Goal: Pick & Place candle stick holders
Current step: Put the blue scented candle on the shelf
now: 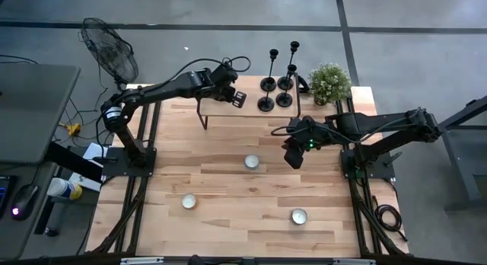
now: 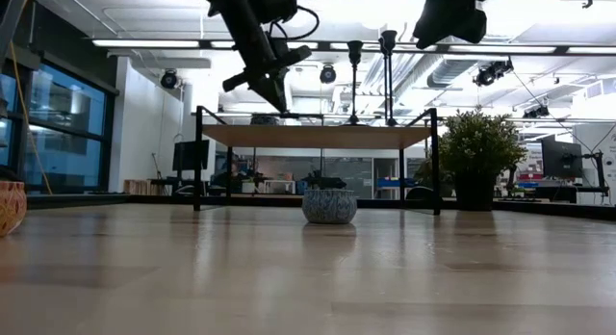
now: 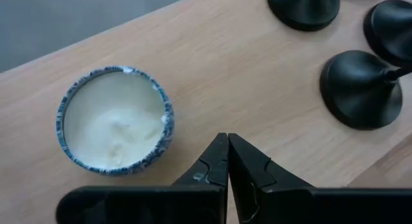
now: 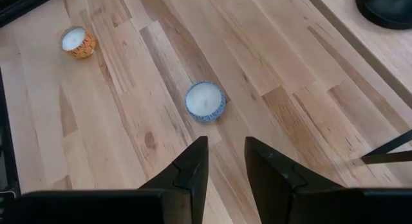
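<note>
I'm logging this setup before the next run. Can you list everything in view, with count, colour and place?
Candlesticks: four, black, right end of the shelf.
Candles: four seen, white; three on the table, one blue-rimmed on the shelf.
Shelf: one, wood with black legs, table's far side.
Plant: one, green, far right corner.
Fan: one, black, floor beyond the table's left.
Table: one, light wood.
Left gripper: shut, empty, above the shelf.
Right gripper: part open, empty, above the table.

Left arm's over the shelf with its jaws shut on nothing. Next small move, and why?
Probably open the jaws and shift toward the nearest candle stick holder. The left gripper is shut with nothing between its jaws, hovering over the raised shelf beside a blue-rimmed candle, while all four holders stand untouched. The right gripper hangs over the table.
</note>
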Controlling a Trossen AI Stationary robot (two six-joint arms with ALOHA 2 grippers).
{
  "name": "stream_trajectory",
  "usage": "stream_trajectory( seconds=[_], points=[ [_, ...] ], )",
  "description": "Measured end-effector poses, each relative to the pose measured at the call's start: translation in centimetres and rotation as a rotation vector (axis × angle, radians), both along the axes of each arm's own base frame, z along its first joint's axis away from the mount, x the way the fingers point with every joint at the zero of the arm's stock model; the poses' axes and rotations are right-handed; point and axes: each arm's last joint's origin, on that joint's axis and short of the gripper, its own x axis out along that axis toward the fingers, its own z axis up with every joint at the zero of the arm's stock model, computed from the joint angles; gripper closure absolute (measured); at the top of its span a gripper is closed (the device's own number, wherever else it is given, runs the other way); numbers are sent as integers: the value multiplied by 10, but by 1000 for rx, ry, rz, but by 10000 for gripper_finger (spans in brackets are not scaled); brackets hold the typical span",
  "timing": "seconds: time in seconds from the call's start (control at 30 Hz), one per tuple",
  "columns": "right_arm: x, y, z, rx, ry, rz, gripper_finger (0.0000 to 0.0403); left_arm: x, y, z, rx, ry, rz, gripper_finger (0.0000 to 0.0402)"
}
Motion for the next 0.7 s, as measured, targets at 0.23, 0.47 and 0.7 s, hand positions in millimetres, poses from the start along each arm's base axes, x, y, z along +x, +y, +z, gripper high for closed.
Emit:
stream_trajectory(
  seconds=[0.23,0.47,0.7],
  points=[
    [1,0,1,-5,-21,-3,308,-1,1,0,17,15,20,401],
    [2,0,2,-7,-32,-5,308,-1,1,0,34,21,30,401],
    [2,1,2,11,-31,6,308,2,2,-3,20,20,19,401]
  ],
)
